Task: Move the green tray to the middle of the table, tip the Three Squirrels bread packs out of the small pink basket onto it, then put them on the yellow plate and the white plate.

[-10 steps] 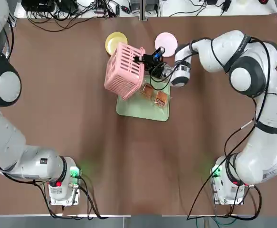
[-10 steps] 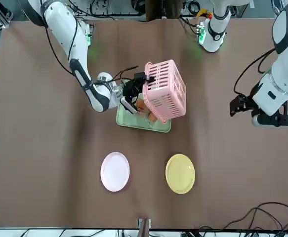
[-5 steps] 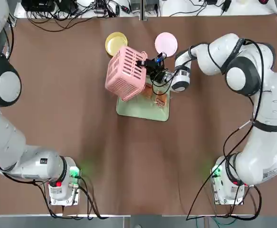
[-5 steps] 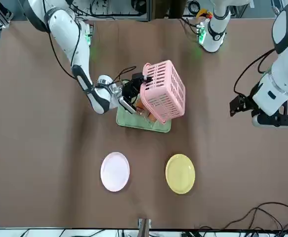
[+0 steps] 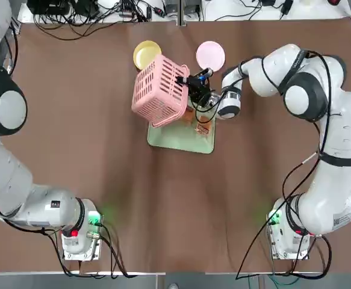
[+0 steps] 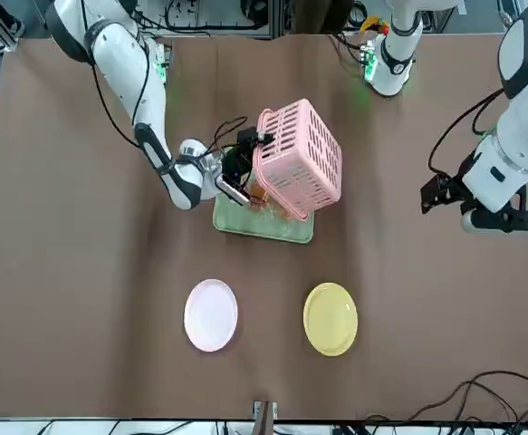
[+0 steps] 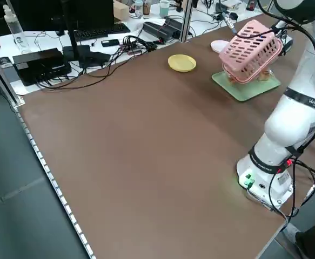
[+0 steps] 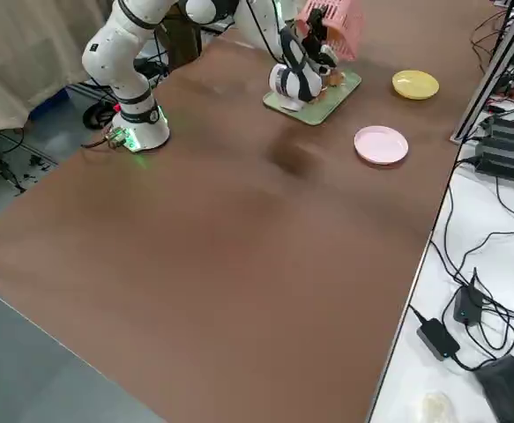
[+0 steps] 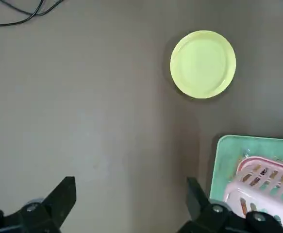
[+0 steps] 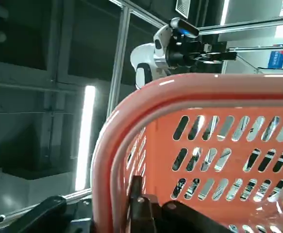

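The small pink basket (image 5: 160,90) hangs tilted on its side over the green tray (image 5: 174,139) in the middle of the table. My right gripper (image 5: 191,82) is shut on the basket's rim (image 10: 180,94). Orange-brown bread packs (image 5: 202,127) lie on the tray below the basket's mouth, partly hidden by it. The yellow plate (image 5: 144,53) and the white plate (image 5: 211,54) sit bare beyond the tray. My left gripper (image 9: 129,199) is open and held high off to the left, looking down on the yellow plate (image 9: 203,64).
Brown table (image 5: 103,192) stretches wide around the tray on the near and left sides. Cables and equipment (image 5: 91,12) lie past the far edge. The arms' bases (image 5: 79,238) stand at the near corners.
The right gripper has turned the basket further over and shifted it slightly to the right and toward the near side. Fewer packs show beside the basket on the tray. The left arm has not moved.
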You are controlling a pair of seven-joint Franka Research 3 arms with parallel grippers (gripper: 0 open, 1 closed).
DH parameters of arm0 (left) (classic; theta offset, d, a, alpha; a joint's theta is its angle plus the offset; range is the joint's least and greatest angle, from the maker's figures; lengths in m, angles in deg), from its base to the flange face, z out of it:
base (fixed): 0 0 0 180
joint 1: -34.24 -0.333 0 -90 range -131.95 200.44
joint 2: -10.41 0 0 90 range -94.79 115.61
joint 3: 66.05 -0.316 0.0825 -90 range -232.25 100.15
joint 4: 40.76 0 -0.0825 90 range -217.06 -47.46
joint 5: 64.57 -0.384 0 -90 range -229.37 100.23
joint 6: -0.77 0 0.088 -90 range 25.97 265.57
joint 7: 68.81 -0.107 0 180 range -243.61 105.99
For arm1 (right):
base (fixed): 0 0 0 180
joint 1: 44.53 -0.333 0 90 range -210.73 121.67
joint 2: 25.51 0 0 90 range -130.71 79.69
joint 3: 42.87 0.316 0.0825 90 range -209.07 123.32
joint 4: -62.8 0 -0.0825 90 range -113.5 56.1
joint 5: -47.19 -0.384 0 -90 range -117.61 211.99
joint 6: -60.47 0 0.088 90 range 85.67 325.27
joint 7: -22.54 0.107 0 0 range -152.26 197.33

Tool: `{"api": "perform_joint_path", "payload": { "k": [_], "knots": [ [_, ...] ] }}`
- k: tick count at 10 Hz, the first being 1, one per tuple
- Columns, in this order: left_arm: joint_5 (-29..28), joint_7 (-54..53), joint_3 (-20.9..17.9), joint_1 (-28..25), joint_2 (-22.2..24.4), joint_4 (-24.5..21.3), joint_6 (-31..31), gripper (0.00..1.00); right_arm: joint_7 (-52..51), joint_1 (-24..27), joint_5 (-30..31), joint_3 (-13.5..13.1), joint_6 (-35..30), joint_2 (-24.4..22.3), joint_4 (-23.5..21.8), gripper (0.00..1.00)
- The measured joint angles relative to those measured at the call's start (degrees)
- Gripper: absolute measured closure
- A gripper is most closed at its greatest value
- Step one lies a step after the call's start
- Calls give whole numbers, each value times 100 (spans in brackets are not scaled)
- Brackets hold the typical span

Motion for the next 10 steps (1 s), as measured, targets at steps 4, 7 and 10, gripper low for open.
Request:
{"api": "perform_joint_path", "payload": {
  "k": [4,7,10],
  "knots": [
    [-109,0,3,76,-13,-2,-9,0,-136,0,105,-73,-73,25,-131,94],
    [-110,0,3,77,-19,-1,-9,0,-137,0,115,-83,-61,27,-132,94],
    [-110,0,2,77,-20,-1,-9,0,-171,0,130,-83,37,27,-139,94]
  ]
}}
